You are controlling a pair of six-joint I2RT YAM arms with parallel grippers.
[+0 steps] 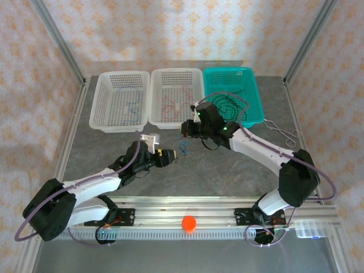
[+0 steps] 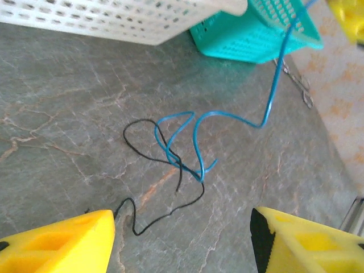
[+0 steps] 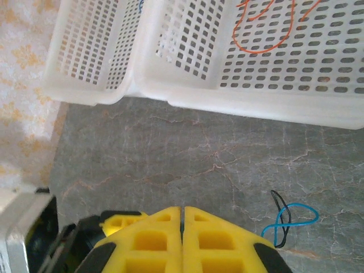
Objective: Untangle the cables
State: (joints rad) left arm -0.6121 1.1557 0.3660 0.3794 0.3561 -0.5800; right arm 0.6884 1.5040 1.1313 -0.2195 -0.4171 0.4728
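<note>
As the overhead camera shows, the cables (image 1: 182, 149) lie on the table (image 1: 114, 148) between the arms. From the left wrist, the left gripper (image 2: 182, 219) stands released, empty, above the black cable (image 2: 126, 139) looped through the blue cable (image 2: 195, 149). From the right wrist, the right gripper (image 3: 182, 216) looks clenched on that blue; I'd pin only black, then part slowly.
</note>
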